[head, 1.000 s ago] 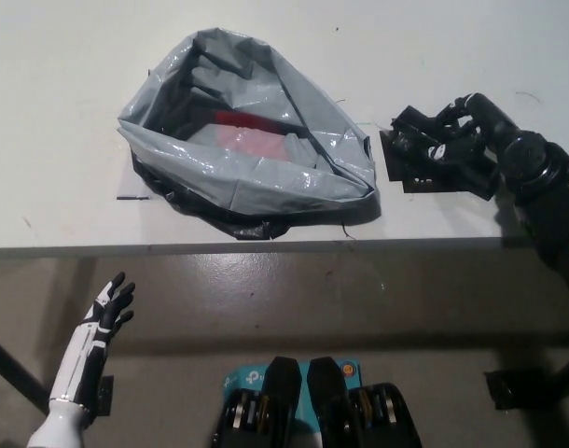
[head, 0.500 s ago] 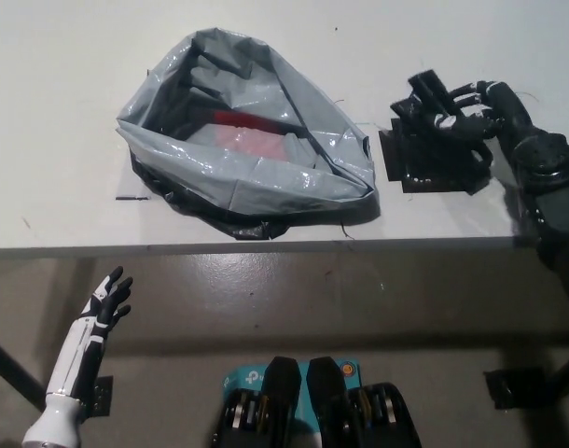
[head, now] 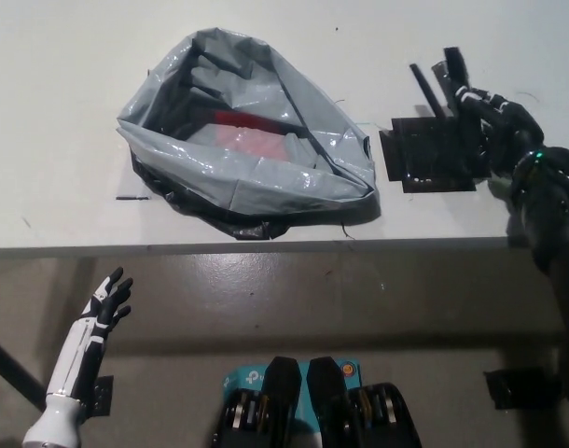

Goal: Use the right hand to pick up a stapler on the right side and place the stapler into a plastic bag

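– Where is the stapler (head: 451,67) sitting?
– The right hand (head: 494,126) is gripping it by the black pad (head: 420,159), right of the plastic bag (head: 247,140).
– And the left hand (head: 110,297)?
– It's hanging open, in front of the table's edge.

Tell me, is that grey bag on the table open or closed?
Open. The grey plastic bag has its mouth gaping wide upward, the rim crumpled around it, and something red shows inside.
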